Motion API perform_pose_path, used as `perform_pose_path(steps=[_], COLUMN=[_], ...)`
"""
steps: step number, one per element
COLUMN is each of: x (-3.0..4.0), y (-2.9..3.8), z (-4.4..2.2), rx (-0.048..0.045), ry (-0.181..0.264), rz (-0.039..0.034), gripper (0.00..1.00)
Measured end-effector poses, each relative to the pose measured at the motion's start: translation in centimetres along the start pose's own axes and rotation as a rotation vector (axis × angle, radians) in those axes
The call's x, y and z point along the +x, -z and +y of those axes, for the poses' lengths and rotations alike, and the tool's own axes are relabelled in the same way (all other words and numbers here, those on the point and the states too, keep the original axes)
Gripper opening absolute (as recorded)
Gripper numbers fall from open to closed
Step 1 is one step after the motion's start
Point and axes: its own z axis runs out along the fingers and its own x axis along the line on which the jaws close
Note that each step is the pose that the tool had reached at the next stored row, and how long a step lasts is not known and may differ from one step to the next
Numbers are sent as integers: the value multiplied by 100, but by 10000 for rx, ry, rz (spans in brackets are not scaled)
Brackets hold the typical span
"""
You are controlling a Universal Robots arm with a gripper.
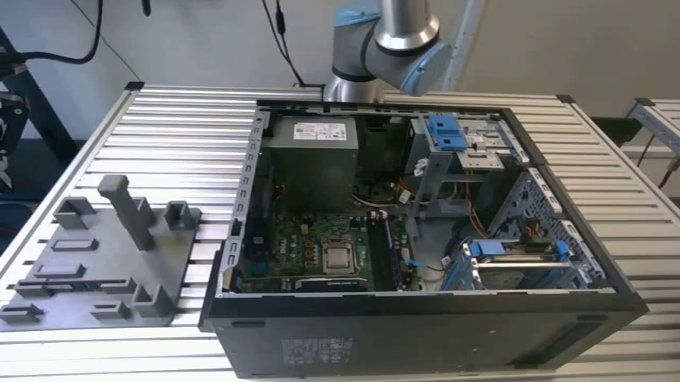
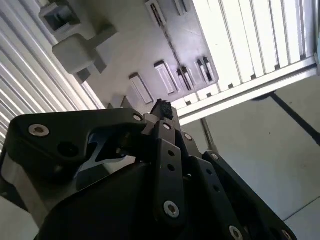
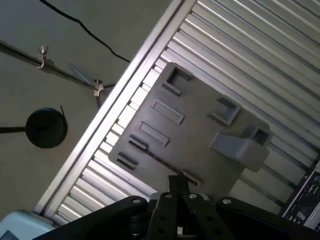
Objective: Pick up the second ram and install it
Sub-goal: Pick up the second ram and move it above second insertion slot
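Over the grey tray [image 3: 200,145] your gripper [image 3: 176,179] hangs high, fingers drawn close, nothing visible between them. As for the second ram, I can't pick it out among the slots. Open up before descending, and square the pads to the stick's long faces.

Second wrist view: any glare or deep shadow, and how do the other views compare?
Second wrist view: the ribbed aluminium table top is glared to white, the black metal hand dark in shadow. First wrist view: bright streaks on the table top, the grey plastic tray evenly lit. Exterior view: even light, though the open black computer case is dim inside.
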Motion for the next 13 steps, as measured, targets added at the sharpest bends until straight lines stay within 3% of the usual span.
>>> perform_pose_path(steps=[13], x=[1], y=[-17], z=[0], rx=[65], ry=[1518], rz=[-41], gripper=[11])
